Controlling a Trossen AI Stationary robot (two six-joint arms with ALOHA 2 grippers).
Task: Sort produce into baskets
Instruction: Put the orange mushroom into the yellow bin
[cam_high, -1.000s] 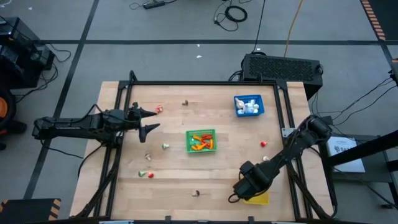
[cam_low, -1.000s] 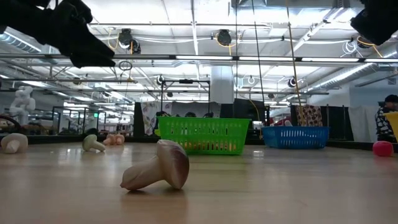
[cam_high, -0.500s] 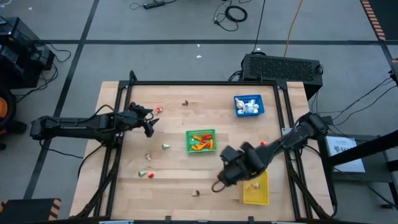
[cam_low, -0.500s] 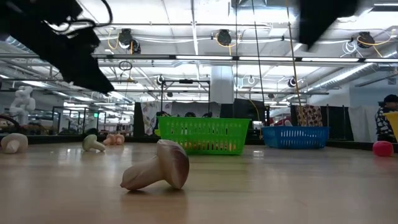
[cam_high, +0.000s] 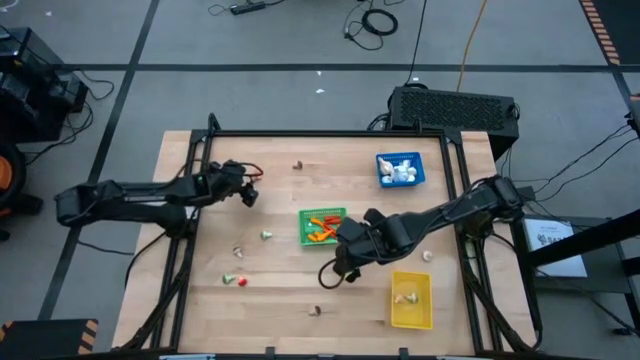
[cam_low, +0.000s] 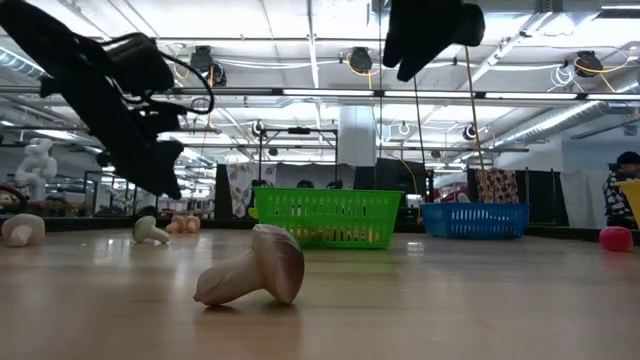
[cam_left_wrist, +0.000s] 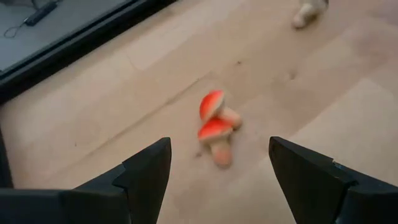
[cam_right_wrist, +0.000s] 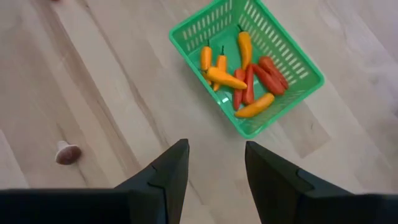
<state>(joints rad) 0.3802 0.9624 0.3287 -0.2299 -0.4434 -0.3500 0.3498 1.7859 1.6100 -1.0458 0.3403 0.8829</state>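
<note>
Fingers of the left gripper stand apart over two red mushrooms at ten o'clock on the table — it may catch both. Right gripper, empty and apart, hangs beside the green basket — a low sweep could knock it.

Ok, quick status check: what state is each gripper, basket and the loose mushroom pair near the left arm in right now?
left gripper: open, empty, above the red mushroom pair.
right gripper: open, empty, above bare table beside the green basket.
red mushroom pair: lying on the table, not gripped.
green basket: upright, holding orange and red peppers.
blue basket: upright, holding white pieces.
yellow basket: upright, two pale pieces inside.
</note>
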